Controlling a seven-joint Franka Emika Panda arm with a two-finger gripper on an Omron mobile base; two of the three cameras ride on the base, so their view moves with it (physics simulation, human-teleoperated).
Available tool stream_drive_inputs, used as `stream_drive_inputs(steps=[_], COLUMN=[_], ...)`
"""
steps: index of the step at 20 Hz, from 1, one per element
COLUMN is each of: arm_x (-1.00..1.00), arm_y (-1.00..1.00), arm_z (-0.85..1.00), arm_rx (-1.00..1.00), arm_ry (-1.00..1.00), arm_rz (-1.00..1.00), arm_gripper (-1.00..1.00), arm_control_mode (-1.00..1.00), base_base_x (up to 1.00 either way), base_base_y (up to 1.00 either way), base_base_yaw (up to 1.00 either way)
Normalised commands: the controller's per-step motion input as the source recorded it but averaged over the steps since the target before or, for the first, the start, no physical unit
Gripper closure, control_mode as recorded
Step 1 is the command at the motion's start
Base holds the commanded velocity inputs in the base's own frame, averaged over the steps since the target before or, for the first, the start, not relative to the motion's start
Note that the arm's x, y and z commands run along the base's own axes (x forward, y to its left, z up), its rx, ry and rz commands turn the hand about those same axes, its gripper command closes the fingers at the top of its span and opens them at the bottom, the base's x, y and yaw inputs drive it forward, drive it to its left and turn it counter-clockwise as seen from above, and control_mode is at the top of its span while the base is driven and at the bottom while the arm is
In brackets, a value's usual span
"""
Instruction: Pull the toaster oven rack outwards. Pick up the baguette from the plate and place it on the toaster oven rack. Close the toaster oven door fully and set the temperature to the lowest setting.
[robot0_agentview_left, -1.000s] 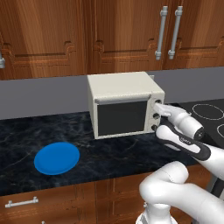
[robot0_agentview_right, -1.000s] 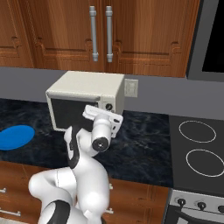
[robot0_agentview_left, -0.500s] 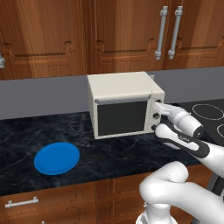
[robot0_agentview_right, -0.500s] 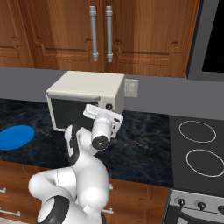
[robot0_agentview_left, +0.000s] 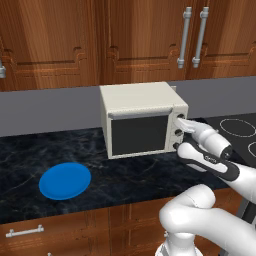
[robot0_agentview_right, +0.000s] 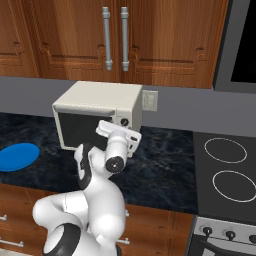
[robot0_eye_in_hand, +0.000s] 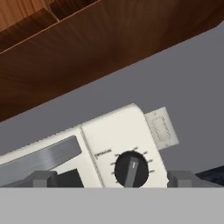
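My jaws stand spread, one tip on each side of the top knob on the toaster oven; whether either tip touches it I cannot tell. The knob is dark and round, and its grey pointer bar stands nearly upright with tick marks arcing above it. From the left base view my hand reaches the oven's right front panel, where three small knobs run down in a column. The toaster oven door is shut, its dark glass flush with the cream frame. The oven sits at the back of the dark marbled counter, just beside the grey wall. The blue plate lies bare, well apart to the oven's left. A wall outlet sits just right of the oven, and the stovetop lies farther right.
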Motion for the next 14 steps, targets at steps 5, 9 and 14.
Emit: stream_drive_inputs(steps=[5, 9, 14], arm_x=[0.00, 0.02, 0.08], arm_y=[-0.16, -0.10, 0.00], arm_z=[-0.03, 0.00, 0.00], arm_rx=[0.00, 0.00, 0.00], arm_ry=[0.00, 0.00, 0.00], arm_rz=[0.00, 0.00, 0.00], arm_gripper=[-1.00, -1.00, -1.00], arm_control_mode=[-1.00, -1.00, -1.00], base_base_x=[0.00, 0.00, 0.00], base_base_y=[0.00, 0.00, 0.00], base_base_yaw=[0.00, 0.00, 0.00])
